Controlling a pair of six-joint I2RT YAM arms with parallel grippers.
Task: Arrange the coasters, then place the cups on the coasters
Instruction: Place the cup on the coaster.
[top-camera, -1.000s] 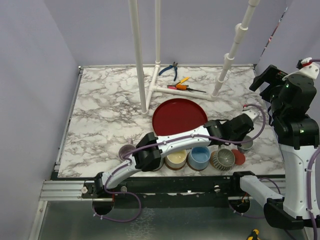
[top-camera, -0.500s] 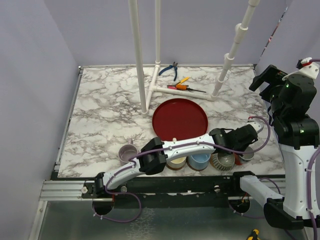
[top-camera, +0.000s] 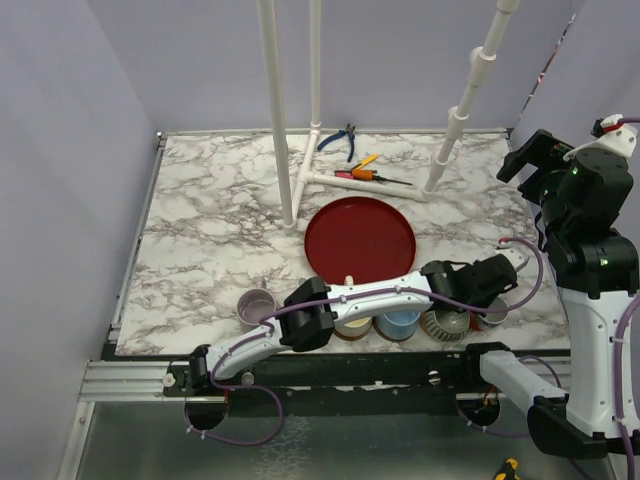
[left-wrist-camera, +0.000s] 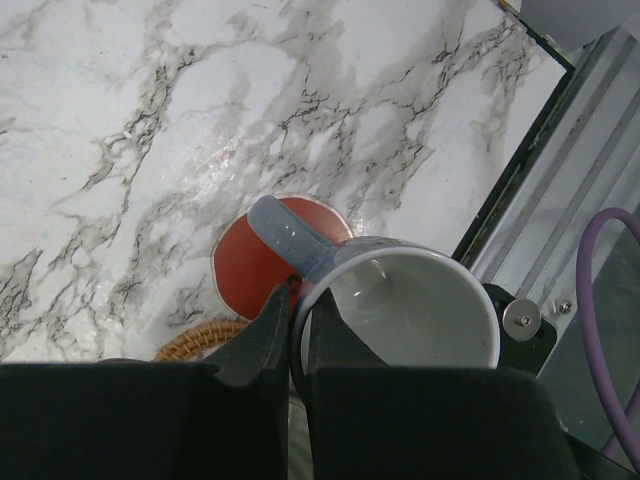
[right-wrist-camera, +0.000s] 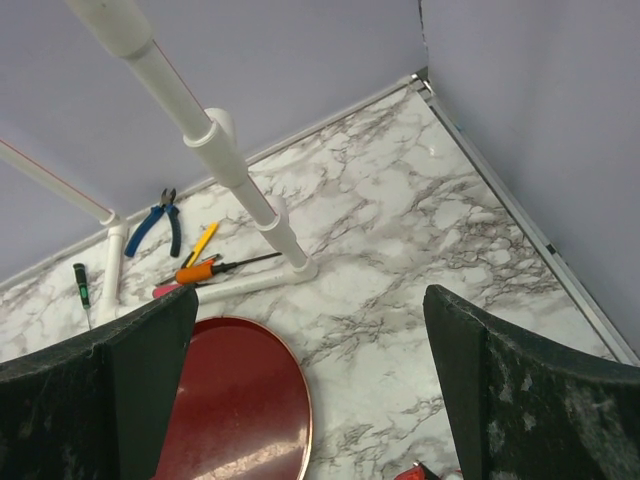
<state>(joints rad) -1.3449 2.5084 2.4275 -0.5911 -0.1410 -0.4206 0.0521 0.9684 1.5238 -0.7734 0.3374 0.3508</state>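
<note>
We see the L gripper (left-wrist-camera: 297, 300) pinched nearly shut on the rim of the small pale grey cup (left-wrist-camera: 420, 320), one finger inside the wall and one outside, right by the handle. The cup is upright at the near-right corner of the table (top-camera: 200, 230), close to the near edge. We can't tell if its base touches the marble. In the wrist view its handle overlaps a small reddish coaster (left-wrist-camera: 250, 265). The edge of a tan coaster (left-wrist-camera: 205, 335) shows just beside that one, the rest hidden by the gripper body.

From above, the L arm lies along the near edge, over a row of cups: ribbed dark cup (top-camera: 447, 322), light blue cup (top-camera: 400, 322), cream-yellow cup (top-camera: 350, 322), w/ the lavender cup (top-camera: 256, 305) apart toward the near-left. The red tray (top-camera: 358, 235) is mid-table. Pliers (top-camera: 340, 138) and screwdrivers (top-camera: 365, 172) lie by the far edge.

The R gripper (right-wrist-camera: 310, 293) is up high by the right edge, jaws spread wide, nothing in them.
</note>
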